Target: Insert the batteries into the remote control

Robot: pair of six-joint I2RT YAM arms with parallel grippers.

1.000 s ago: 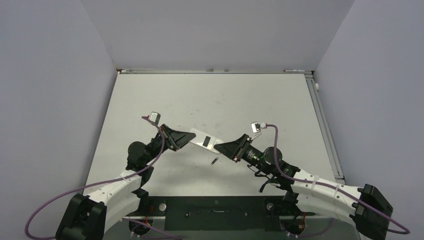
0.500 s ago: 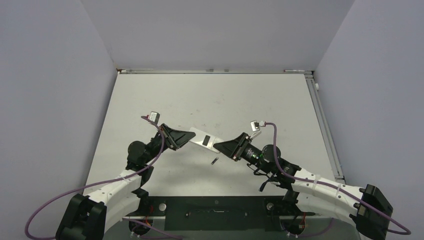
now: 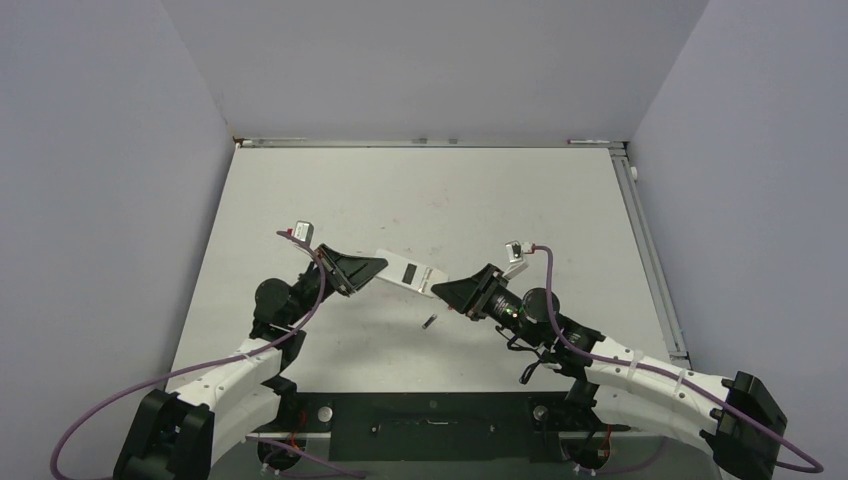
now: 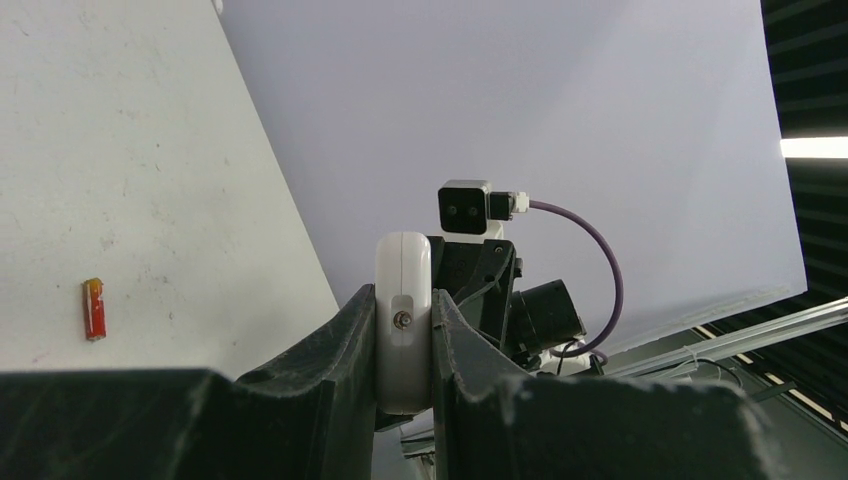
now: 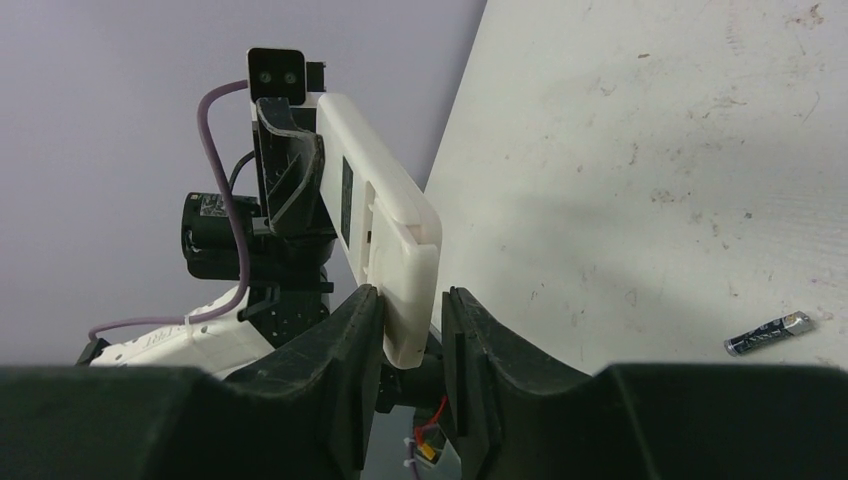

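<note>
- The remote (image 3: 405,272) is held clear of the table (image 3: 420,200), spanning the gap between the two arms. Its white back faces up and a small dark recess (image 3: 411,276) shows.
- The left gripper (image 3: 378,266) is clamped on one end. The left wrist view shows its fingers pressed against both flat faces.
- The right gripper (image 3: 438,291) is slightly open around the other end. The right wrist view shows its fingers loosely around the remote's tip, just past a seam across the back.
- The dark battery (image 3: 429,322) lies loose on the table, near the right gripper and below the remote, with nothing touching it.
- The red battery (image 4: 93,308) also lies on the table, well apart from the remote. Only the left wrist view shows it whole.
- Judged from this, no loading is done: both batteries are outside the remote.
- I cannot tell whether the battery cover is on, loosened or off. The right gripper's place near the seam suggests the cover is the step in hand.
- What is probably left is to open the compartment, free one gripper, pick up and seat each battery, and close the back.
</note>
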